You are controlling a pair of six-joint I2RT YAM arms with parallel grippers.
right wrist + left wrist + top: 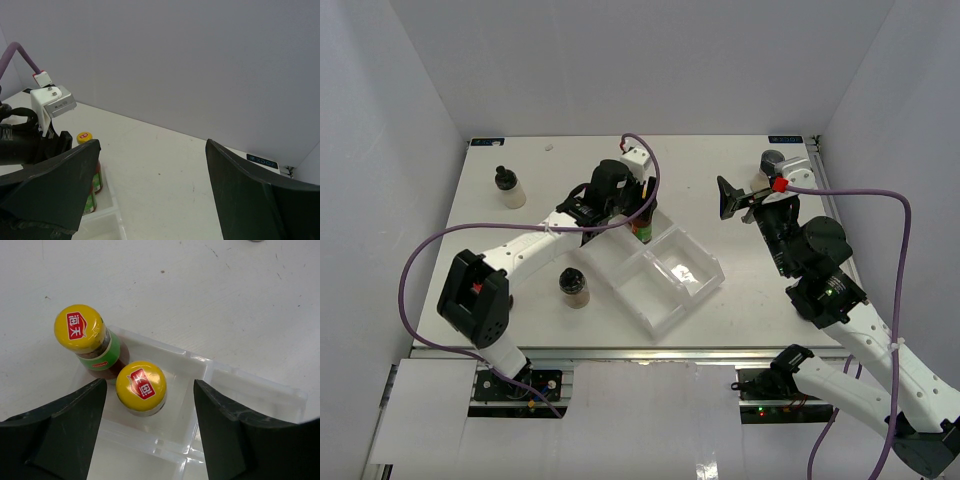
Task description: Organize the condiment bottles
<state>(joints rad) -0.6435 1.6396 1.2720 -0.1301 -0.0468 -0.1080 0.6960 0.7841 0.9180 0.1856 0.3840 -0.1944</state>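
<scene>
- Left wrist view: the left gripper [150, 390] is seen with its jaws spread, one black finger [70, 430] on each side of a yellow-capped bottle [141, 386]. A gap is left on both sides, so nothing is gripped.
- That bottle is stood upright in a corner compartment of the clear tray [210, 370].
- A second yellow-capped bottle [80, 329], banded in green, is seen upright just beside it in the same corner. Whether the two touch cannot be told.
- In the top view, the tray is laid at an angle near the middle of the table [700, 160], and the left arm [520, 255] is reached over its far-left end.
- The right gripper [152, 150] is held wide open above the table, to the right of the tray, with nothing between its fingers.
- A pale black-capped bottle [510, 187] is stood on the table towards the far left, well apart from the tray.
- Another dark-capped bottle [574, 288] is stood on the table near the tray's near-left side.
- A grey-lidded shaker [772, 160] is seen at the far right, near the right gripper.
</scene>
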